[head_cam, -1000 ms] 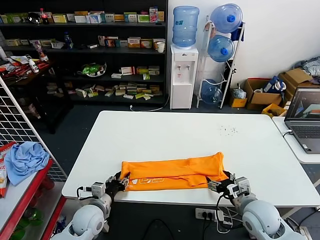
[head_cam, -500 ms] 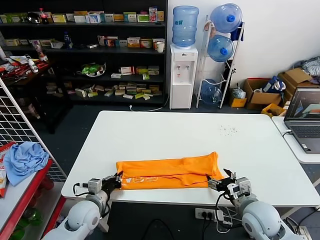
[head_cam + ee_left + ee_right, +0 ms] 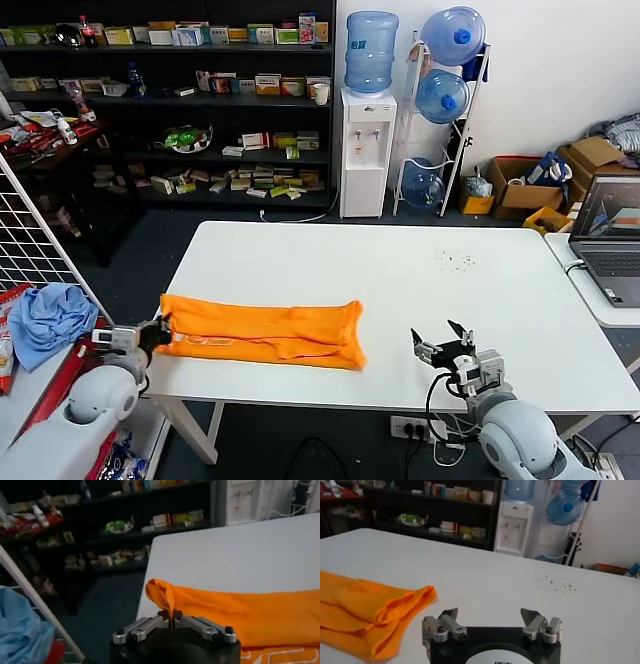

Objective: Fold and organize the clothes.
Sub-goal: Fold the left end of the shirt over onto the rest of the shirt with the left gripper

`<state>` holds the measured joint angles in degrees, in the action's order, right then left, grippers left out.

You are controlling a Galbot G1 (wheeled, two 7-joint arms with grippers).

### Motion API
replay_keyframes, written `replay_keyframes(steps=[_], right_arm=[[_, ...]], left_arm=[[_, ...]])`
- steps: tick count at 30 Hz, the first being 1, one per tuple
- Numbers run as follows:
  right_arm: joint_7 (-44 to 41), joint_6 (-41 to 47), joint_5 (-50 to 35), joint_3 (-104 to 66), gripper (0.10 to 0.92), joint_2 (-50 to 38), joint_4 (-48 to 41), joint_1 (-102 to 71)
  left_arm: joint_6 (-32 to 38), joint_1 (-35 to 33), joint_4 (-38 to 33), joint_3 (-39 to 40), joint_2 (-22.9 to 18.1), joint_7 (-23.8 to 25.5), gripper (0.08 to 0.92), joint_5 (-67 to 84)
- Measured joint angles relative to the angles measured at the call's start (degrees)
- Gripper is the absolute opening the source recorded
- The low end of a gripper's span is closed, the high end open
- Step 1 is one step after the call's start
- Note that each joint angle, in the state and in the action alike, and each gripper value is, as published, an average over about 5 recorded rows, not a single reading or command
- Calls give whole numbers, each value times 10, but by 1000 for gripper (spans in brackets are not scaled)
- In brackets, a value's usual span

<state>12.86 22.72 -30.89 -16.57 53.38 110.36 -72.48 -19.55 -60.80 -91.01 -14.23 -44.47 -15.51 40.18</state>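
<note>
Now folded into a long strip, T-shirt (image 3: 262, 331) – long axis along table (image 3: 400, 270) front edge, at its left corner. Left gripper (image 3: 155, 331) clamped on the strip's left end; right gripper (image 3: 443, 343) spread wide, holding nothing – near the front edge, well right of the strip.

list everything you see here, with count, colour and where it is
T-shirt: 1, orange, folded, table's left front edge
table: 1, white, centre
blue cloth: 1, light blue, red rack at left
water dispenser: 1, white, behind table
water bottles: 4, blue, on dispenser and rack
laptop: 1, grey, side table right
shelves: dark, back wall
left claw: shut on T-shirt's left end
right claw: open, empty, right front of table
</note>
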Motion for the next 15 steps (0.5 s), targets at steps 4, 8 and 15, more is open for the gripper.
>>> replay_keyframes(steps=[4,8,15], right_arm=[[5,-12,10,1,823,7,-7,2],[11,-26,24,1,823,14,-17,1],[14,-50,52,-8,823,22,-36,-2]], left_arm=[[-9,-1,-18,-4,12,-11,110,11],[-23,-2,-59,2,8,-29,110,34],[-45,8,-120,40,-42,-65,110,77]])
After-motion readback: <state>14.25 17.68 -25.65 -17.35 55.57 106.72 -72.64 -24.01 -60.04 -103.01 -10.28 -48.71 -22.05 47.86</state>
